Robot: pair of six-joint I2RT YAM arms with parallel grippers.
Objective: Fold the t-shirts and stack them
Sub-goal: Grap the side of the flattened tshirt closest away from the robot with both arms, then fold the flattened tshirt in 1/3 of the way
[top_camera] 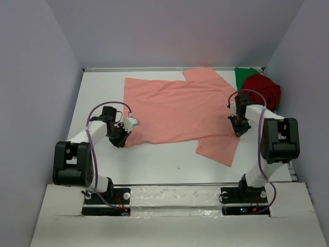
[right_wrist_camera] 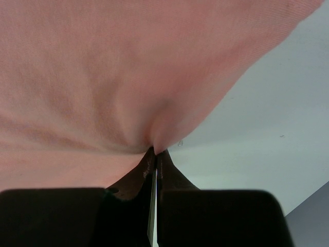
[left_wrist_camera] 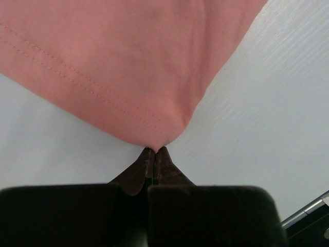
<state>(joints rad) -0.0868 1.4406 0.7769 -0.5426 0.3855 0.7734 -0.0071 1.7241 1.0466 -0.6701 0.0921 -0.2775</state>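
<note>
From the top camera you have three shirts on the white table (top_camera: 154,162), one of each colour. The salmon-pink cloth short-sleeved t-shirt (top_camera: 175,110) lies spread out and mostly flat across the middle. One sleeve points to 12 o'clock and the other lies toward 5 o'clock. The dark red cloth t-shirt (top_camera: 263,90) is bunched in a heap at 2 o'clock, in the far right corner. The green cloth t-shirt (top_camera: 244,75) lies partly under it, with only a flat patch showing at the heap's 10 o'clock side.

You have two claws, both at the pink shirt. Your left claw (top_camera: 123,140) is on the shirt's corner at 8 o'clock. Your right claw (top_camera: 240,129) is on the shirt's edge at 4 o'clock, just above the near sleeve.

In the left wrist view, your left claw is pinched narrow, its two dark fingers pressed together. The stitched hem corner of the pink shirt is nipped at their tips. The cloth fans away toward 12 o'clock, with bare table at 3 and 9 o'clock.

In the right wrist view, your right claw is likewise closed to a sliver. A pucker of pink cloth is gathered at its tips. The shirt fills the frame from 9 to 1 o'clock, and table shows at 3 o'clock.
</note>
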